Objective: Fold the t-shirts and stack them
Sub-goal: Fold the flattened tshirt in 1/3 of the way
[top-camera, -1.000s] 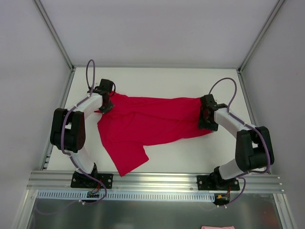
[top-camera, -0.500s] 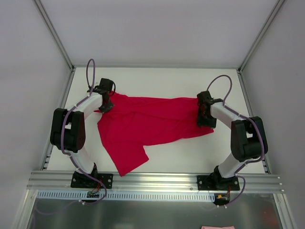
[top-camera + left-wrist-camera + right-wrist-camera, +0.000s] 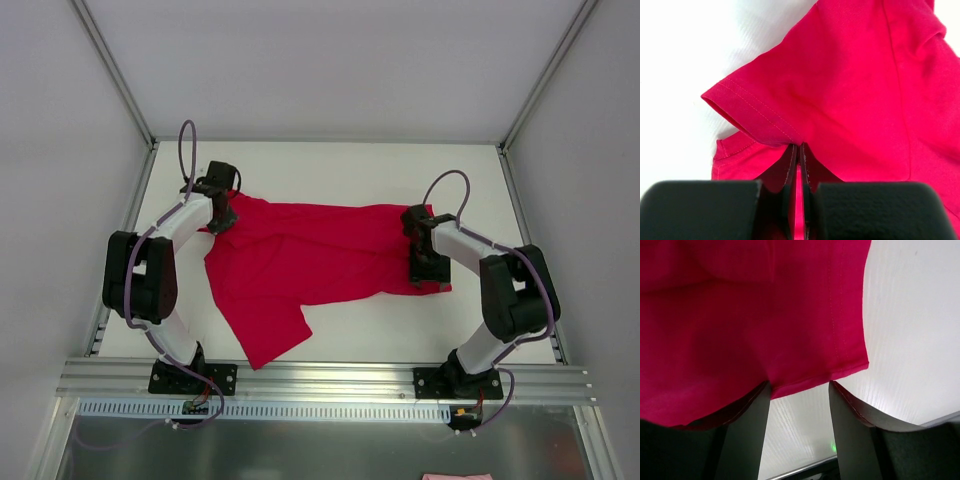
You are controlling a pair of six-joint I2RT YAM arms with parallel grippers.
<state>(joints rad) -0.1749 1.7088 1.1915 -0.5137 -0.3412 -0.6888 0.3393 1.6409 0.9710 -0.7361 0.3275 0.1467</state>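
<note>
One crimson-red t-shirt (image 3: 300, 260) lies spread across the white table (image 3: 330, 170), with a sleeve hanging toward the near edge. My left gripper (image 3: 222, 218) is at the shirt's far-left corner. In the left wrist view it (image 3: 798, 150) is shut on the red fabric (image 3: 850, 90) just below a hemmed sleeve (image 3: 747, 112). My right gripper (image 3: 428, 272) is at the shirt's right end. In the right wrist view it (image 3: 799, 390) is open, its fingers (image 3: 747, 425) straddling the hem edge near the shirt's corner (image 3: 855, 365), with nothing held.
An aluminium rail (image 3: 320, 378) runs along the near edge with both arm bases on it. Grey walls close the table at the left, right and back. A pink item (image 3: 455, 477) shows at the bottom edge, below the table.
My right arm has swung toward the near edge along the shirt's right end, and the wrist has turned. The left arm and shirt have barely moved.
</note>
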